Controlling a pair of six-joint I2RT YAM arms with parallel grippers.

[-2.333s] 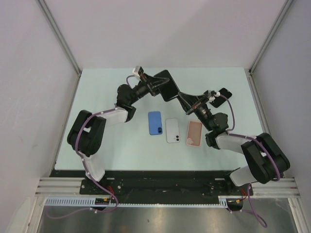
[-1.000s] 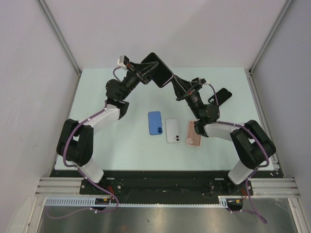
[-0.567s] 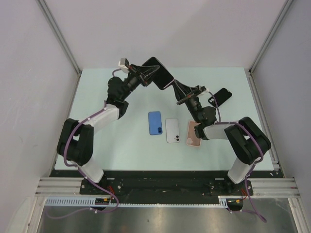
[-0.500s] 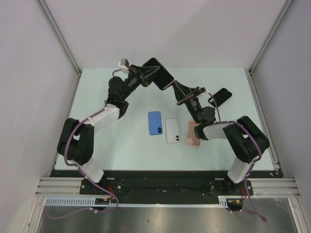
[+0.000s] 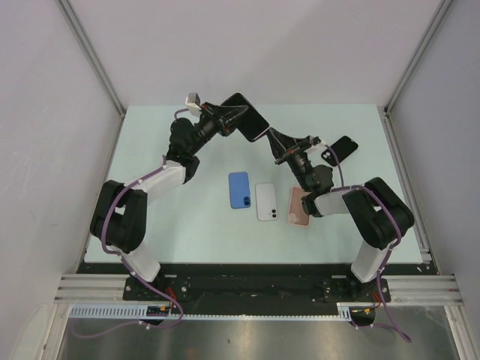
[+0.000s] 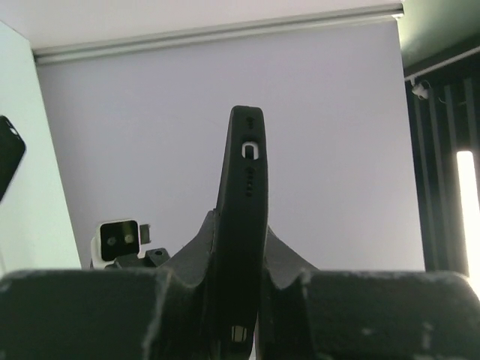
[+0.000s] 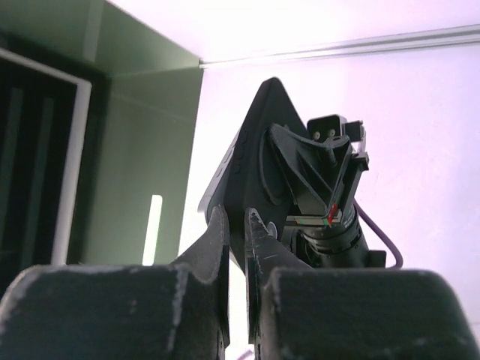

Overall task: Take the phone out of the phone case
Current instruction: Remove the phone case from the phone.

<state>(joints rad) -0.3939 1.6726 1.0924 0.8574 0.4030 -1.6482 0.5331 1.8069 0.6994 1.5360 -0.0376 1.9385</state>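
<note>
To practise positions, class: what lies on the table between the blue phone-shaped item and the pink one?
A white item, also phone-shaped, between the blue item and the pink item; the top external view shows it.

Case (image 5: 246, 116): left wrist view shows only thin edge, so phone inside cannot be told. Near end hidden between left fingers (image 6: 191, 251). Right gripper (image 5: 271, 135) meets case corner in top view, contact too small to judge. Gap between right fingers (image 7: 217, 240) narrow and dark, grip unclear. Pink phone (image 5: 299, 208): far right corner hidden under right arm (image 5: 337, 201). Black object (image 6: 9, 165) cut off at left edge.
</note>
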